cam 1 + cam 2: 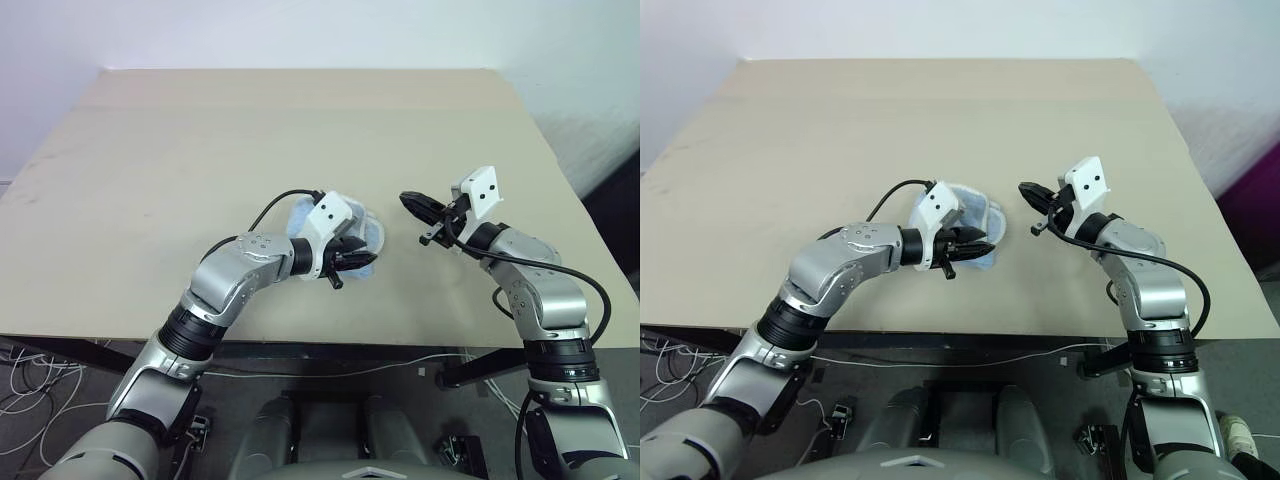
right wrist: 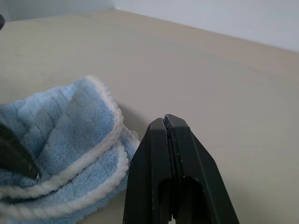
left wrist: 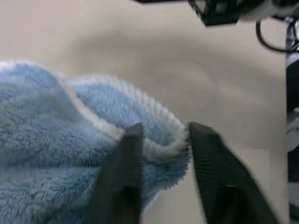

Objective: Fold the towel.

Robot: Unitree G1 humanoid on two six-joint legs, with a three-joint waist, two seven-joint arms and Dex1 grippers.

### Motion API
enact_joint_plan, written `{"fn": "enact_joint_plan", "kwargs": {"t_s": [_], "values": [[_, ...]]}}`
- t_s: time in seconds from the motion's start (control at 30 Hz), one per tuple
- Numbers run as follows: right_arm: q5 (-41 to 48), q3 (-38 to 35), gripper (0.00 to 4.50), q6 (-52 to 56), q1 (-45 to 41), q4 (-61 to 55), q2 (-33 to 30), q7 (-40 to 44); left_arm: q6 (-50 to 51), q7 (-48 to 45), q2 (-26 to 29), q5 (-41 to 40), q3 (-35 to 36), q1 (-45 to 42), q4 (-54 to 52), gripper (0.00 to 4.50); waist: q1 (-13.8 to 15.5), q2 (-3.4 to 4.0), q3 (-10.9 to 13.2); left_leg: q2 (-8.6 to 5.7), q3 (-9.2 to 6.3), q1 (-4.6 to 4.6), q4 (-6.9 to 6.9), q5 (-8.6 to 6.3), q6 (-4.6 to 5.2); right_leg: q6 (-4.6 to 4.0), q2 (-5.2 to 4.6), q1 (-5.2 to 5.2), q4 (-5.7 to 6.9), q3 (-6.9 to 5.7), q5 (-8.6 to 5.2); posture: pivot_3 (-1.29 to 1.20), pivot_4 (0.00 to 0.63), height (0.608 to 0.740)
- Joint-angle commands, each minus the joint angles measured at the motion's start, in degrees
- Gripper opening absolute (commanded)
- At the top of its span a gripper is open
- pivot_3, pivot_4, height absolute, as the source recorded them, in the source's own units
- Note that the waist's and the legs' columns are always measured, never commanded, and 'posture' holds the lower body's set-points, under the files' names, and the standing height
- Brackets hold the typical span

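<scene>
Left gripper [image 3: 161, 140] is sitting with its jaws parted around the white hem of the towel [image 1: 372, 235], not pinching. One towel, bunched at table [image 1: 150, 180] centre, soft, light, floppy: best pinched at a hemmed corner. At its three o'clock, right gripper [image 1: 412, 205] is hovering closed, empty.

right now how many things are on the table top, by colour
light-blue: 1, the towel, bunched up on the table
other colours: 0
total: 1
</scene>
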Motion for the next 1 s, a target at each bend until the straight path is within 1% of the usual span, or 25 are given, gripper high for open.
{"fn": "enact_joint_plan", "kwargs": {"t_s": [0.03,0.07,0.17,0.23,0.3,0.37,0.43,0.53,0.6,0.67,0.77,0.9,1.0], "values": [[0.02,-1.32,0.00,-0.67,-0.47,-1.73,-0.77,-0.31,2.58,-0.41,-1.23,-4.75,6.32,0.84,-2.64,3.08,-0.03,0.00,0.00,0.00,0.00,0.00,0.00,0.00,0.00,0.00,0.00,0.00,0.00,0.00,0.00,0.00,0.150,0.740],[0.01,-1.30,0.00,-0.66,-0.55,-1.70,-0.77,-0.33,3.61,0.01,-1.75,-6.11,8.24,1.01,-2.77,3.40,-0.04,0.00,0.00,0.00,0.00,0.00,0.01,0.00,0.00,0.00,0.00,0.00,0.00,0.00,0.00,0.00,0.150,0.740],[0.03,-1.27,0.00,-0.64,-0.71,-1.65,-0.82,-0.34,5.97,1.38,-2.91,-8.94,12.54,1.23,-3.27,3.40,0.01,0.00,0.00,0.00,-0.01,0.00,0.04,0.00,0.00,0.00,0.00,0.00,0.02,0.00,0.00,0.00,0.150,0.740],[0.31,-1.22,0.00,-0.40,-1.07,-1.80,-0.71,-0.29,6.63,2.61,-3.27,-11.19,16.73,1.12,-4.28,3.40,0.01,0.00,0.00,0.00,-0.01,0.00,0.05,0.00,0.00,0.00,0.00,0.00,0.03,0.00,0.00,0.00,0.150,0.740],[0.76,-1.25,0.00,-0.16,-1.51,-2.10,-0.50,-0.24,6.00,4.18,-2.89,-11.35,19.64,0.80,-4.23,3.40,0.02,0.00,0.00,0.00,-0.01,0.00,0.05,0.00,0.00,0.01,0.00,0.00,0.03,0.00,0.00,0.00,0.150,0.740],[1.66,-1.27,0.00,0.66,-2.13,-2.79,-0.01,-0.38,3.94,5.90,-1.87,-8.94,20.86,0.41,-2.59,3.00,-0.04,0.00,0.00,0.00,-0.01,0.00,0.05,0.00,0.00,0.00,0.00,0.00,0.03,0.00,0.00,0.00,0.150,0.740],[2.58,-0.53,0.00,1.79,-2.75,-4.46,0.57,-0.25,0.02,6.15,-0.03,-4.89,20.17,0.49,-0.12,2.50,-0.04,0.00,0.00,0.00,-0.01,0.00,0.05,0.00,-0.01,0.00,0.01,0.00,0.04,0.00,0.00,0.00,0.150,0.740],[3.35,0.94,0.00,3.60,-3.81,-6.82,2.24,-0.91,-4.30,4.78,1.64,-1.40,18.49,0.68,3.23,1.46,0.03,0.00,0.00,0.00,0.00,0.00,0.04,0.00,-0.01,0.00,0.02,-0.02,0.05,0.00,0.00,0.00,0.150,0.740],[3.59,2.98,0.00,5.14,-4.77,-8.08,4.18,-1.32,-6.72,2.35,2.34,-0.22,17.22,0.79,5.04,0.70,0.03,0.00,0.00,-0.01,0.00,0.00,0.04,0.00,-0.01,0.00,0.00,-0.02,0.04,0.00,0.00,0.00,0.150,0.740],[2.70,5.16,0.00,5.58,-5.35,-8.28,5.59,-1.47,-8.96,-0.35,3.54,1.80,15.16,1.03,6.53,0.04,0.00,0.00,0.00,0.00,-0.01,0.00,0.04,0.00,-0.01,0.00,0.00,-0.03,0.04,-0.01,0.00,0.00,0.150,0.740],[0.70,8.37,0.00,5.28,-6.69,-4.45,8.29,-2.00,-12.54,-4.34,5.35,5.27,11.68,1.42,9.45,0.02,-0.03,0.00,0.00,-0.01,0.00,0.00,0.04,0.00,-0.01,0.00,0.00,-0.03,0.05,0.00,0.00,0.00,0.150,0.740],[-1.17,11.07,0.00,4.14,-6.63,2.11,10.95,-1.42,-16.06,-7.78,5.85,7.93,9.28,2.13,12.89,0.02,0.07,0.00,0.00,-0.02,-0.01,-0.01,0.04,0.00,-0.01,0.00,-0.01,-0.04,0.05,-0.01,0.00,0.00,0.150,0.740],[-4.10,13.47,0.00,3.39,-5.34,7.89,11.39,-1.06,-20.20,-8.89,6.81,12.94,5.84,3.50,16.86,0.02,-0.06,0.01,-0.01,-0.02,0.00,-0.01,0.03,0.01,-0.01,0.00,-0.01,-0.07,0.06,0.00,0.01,0.00,0.150,0.740]]}}
